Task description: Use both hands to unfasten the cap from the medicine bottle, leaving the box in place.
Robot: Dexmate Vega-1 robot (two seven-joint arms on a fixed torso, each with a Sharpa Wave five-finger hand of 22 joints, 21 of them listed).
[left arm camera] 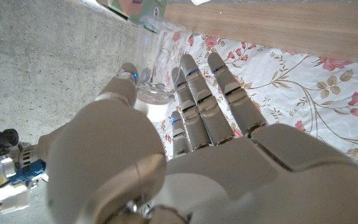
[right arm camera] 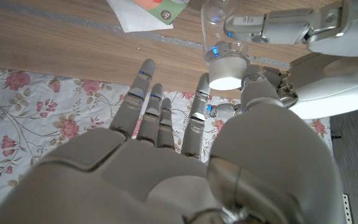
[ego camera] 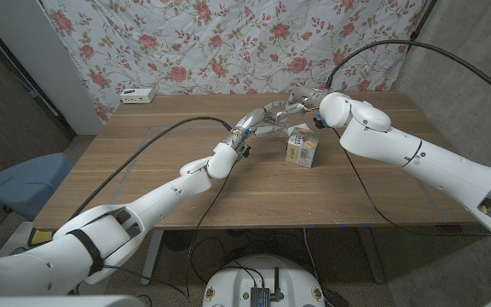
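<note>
Your left hand pinching the clear bottle, your right hand closing on its white cap, other fingers straight, box at frame centre on table

A big wooden tabletop stands in front of a curtain with pink roses on it. A small white box with plugs sits at the far left corner. A blue chair stands just beside the tabletop.
</note>
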